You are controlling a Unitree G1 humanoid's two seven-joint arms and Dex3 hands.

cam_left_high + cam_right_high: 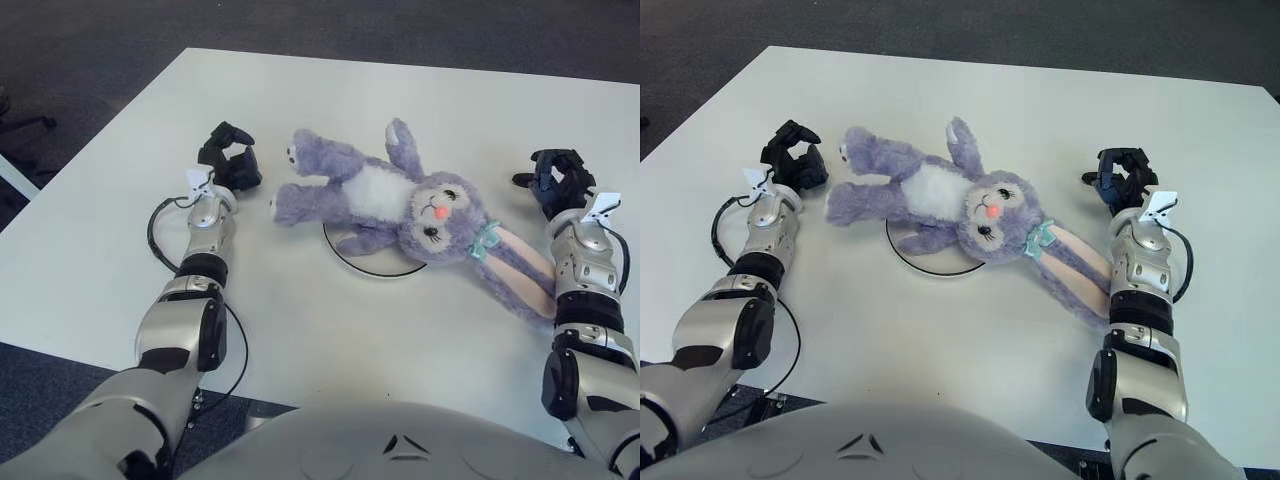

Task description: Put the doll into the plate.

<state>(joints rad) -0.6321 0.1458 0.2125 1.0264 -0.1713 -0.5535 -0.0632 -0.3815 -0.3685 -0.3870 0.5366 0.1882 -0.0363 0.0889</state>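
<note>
The purple plush rabbit doll (390,205) lies across the flat white round plate (372,262) on the table (300,330); placement looks done. The left hand (230,165) and right hand (556,180) sit curled, empty, beside it.

This looks like an office or lab room. A plain white surface (330,330) stands on dark grey carpet (90,50), and what may be a chair base (20,122) shows at the left edge.

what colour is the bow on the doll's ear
Light teal. The bow sits at the base of the doll's long ear, clearest in the right eye view.
</note>
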